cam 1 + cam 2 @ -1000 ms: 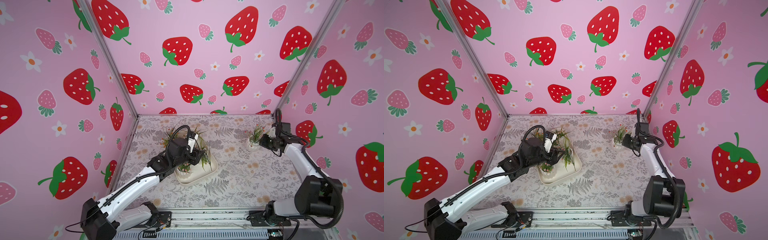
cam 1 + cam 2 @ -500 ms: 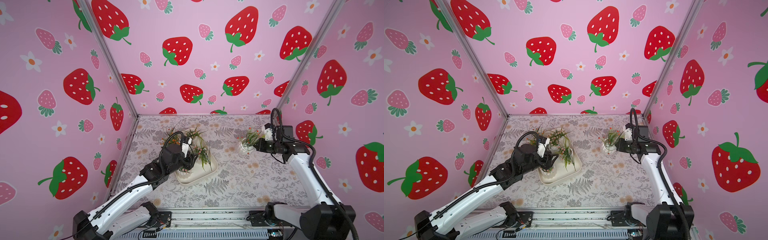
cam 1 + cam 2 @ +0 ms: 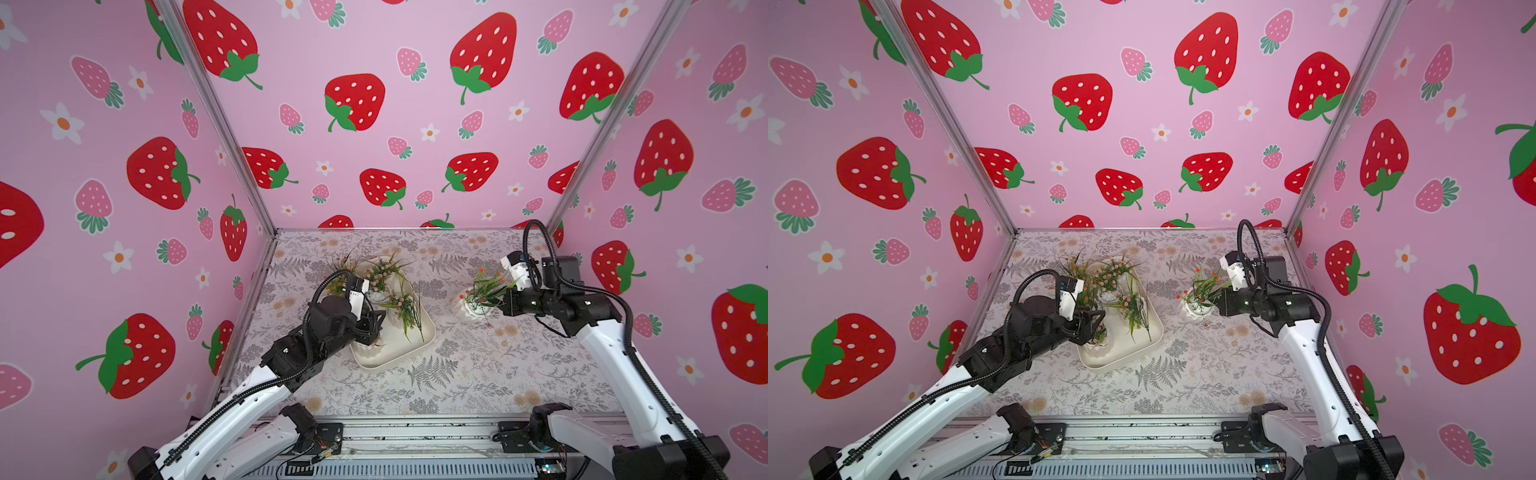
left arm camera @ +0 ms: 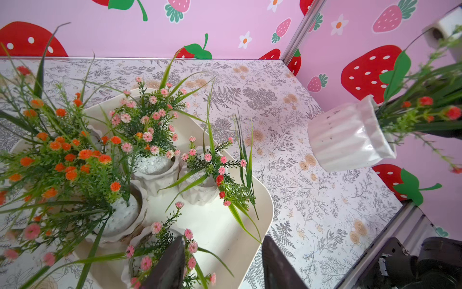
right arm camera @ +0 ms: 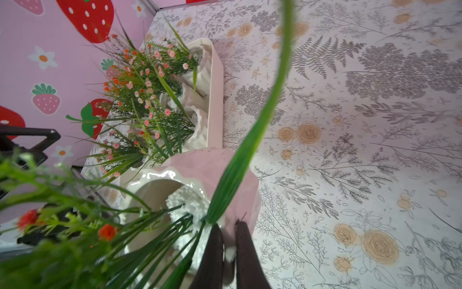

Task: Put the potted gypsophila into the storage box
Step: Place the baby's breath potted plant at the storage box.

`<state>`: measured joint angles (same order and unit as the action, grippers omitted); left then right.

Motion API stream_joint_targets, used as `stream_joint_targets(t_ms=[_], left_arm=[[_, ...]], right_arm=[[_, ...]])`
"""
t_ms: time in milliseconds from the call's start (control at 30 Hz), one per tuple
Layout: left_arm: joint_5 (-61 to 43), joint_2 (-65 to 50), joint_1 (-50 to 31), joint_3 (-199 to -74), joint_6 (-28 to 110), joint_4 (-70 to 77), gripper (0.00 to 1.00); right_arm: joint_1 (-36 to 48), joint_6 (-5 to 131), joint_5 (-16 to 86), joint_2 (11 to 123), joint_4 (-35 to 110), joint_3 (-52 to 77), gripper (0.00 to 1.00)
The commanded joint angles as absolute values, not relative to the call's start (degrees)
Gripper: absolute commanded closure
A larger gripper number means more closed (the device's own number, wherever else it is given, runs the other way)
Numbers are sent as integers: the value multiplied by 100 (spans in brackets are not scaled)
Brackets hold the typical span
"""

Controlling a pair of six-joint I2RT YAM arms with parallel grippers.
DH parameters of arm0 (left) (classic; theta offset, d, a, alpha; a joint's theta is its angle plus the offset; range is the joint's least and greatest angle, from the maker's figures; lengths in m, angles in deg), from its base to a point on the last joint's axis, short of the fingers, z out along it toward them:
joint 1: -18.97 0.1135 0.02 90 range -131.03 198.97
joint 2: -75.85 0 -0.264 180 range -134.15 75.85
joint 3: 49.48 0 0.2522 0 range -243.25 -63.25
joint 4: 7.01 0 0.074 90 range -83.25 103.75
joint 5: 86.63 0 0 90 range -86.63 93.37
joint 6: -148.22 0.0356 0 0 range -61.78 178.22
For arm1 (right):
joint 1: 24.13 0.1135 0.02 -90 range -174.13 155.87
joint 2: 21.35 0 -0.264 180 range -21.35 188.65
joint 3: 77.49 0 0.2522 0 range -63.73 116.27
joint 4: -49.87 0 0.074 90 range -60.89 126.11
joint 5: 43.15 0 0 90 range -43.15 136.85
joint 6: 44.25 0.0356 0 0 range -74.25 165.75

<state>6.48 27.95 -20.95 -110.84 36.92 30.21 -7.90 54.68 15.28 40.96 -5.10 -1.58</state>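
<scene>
Now the right claw (image 5: 228,225) pinches the tilted potted gypsophila (image 5: 200,172).

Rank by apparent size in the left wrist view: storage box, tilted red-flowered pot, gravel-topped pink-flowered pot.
1. storage box
2. tilted red-flowered pot
3. gravel-topped pink-flowered pot, which looks smaller, but the tilted pot may be nearer the camera, so their true sizes could match.

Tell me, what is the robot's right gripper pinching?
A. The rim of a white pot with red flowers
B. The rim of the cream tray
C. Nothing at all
A: the right gripper is shut on the rim of the white pot, which hangs tilted, well apart from the storage box.
</scene>
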Motion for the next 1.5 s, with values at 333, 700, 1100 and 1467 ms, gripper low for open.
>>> stream_joint_targets(t_ms=[333, 700, 1100, 1467], left_arm=[[811, 3015, -2025, -11040, 3284, 3565, 48], [721, 2962, -1849, -11227, 3385, 3887, 47], [505, 2968, -1610, -11200, 3414, 3940, 46], [368, 2962, -1531, -11193, 3438, 3939, 46]], right_arm=[[1307, 4838, 1790, 4828, -608, 391, 100], [2179, 4821, 1899, 6228, -156, 1162, 100], [2722, 4881, 2357, 7137, -134, 1827, 100], [2881, 5097, 2829, 7668, -104, 2003, 100]])
